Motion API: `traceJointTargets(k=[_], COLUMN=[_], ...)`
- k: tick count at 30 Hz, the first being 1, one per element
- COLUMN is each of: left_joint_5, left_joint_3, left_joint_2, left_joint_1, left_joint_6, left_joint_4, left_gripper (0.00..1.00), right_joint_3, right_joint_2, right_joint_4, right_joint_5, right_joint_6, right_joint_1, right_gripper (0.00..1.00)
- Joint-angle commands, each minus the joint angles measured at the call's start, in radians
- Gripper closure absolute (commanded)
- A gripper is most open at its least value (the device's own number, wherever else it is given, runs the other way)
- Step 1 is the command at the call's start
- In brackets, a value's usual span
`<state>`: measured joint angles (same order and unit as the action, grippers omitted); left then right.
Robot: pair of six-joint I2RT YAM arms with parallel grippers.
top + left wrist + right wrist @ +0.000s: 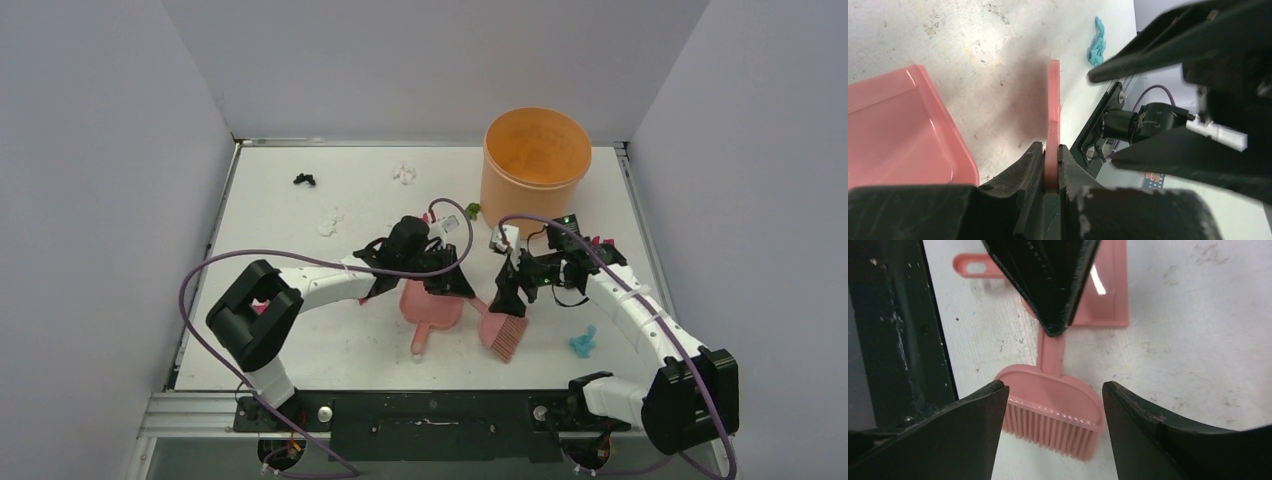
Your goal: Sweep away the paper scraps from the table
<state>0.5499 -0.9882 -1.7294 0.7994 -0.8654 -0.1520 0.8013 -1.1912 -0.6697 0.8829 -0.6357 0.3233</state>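
My left gripper (462, 287) is shut on the thin handle of the pink hand brush (503, 335), which shows edge-on between its jaws in the left wrist view (1053, 100). My right gripper (510, 298) is open and hovers over the brush head (1050, 407), one jaw on each side, not touching it. The pink dustpan (430, 305) lies on the white table (330, 350) just left of the brush. Paper scraps lie scattered: black (304, 180), white (405, 173), white (328, 226), green (472, 210), magenta (600, 241) and light blue (583, 342).
An orange bucket (536, 155) stands at the back right of the table. Grey walls close in the left, back and right sides. The light blue scrap (1097, 42) lies near the front edge, by the right arm's base.
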Motion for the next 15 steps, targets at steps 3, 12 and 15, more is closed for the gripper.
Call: traceJointTargets(k=[3, 12, 15], left_joint_5=[0.032, -0.124, -0.168], left_joint_3=[0.043, 0.197, 0.212], left_joint_2=[0.253, 0.586, 0.647], left_joint_1=[0.025, 0.18, 0.194], left_joint_6=[0.183, 0.419, 0.436], left_joint_4=[0.06, 0.105, 0.125], left_gripper=[1.0, 1.0, 1.0], right_joint_3=[0.193, 0.102, 0.111], right_joint_2=[0.03, 0.156, 0.168], right_joint_4=[-0.252, -0.319, -0.374], right_joint_5=[0.259, 0.273, 0.309], right_joint_6=[-0.142, -0.252, -0.29], right_joint_1=[-0.081, -0.051, -0.036], right_gripper=[0.24, 0.23, 0.24])
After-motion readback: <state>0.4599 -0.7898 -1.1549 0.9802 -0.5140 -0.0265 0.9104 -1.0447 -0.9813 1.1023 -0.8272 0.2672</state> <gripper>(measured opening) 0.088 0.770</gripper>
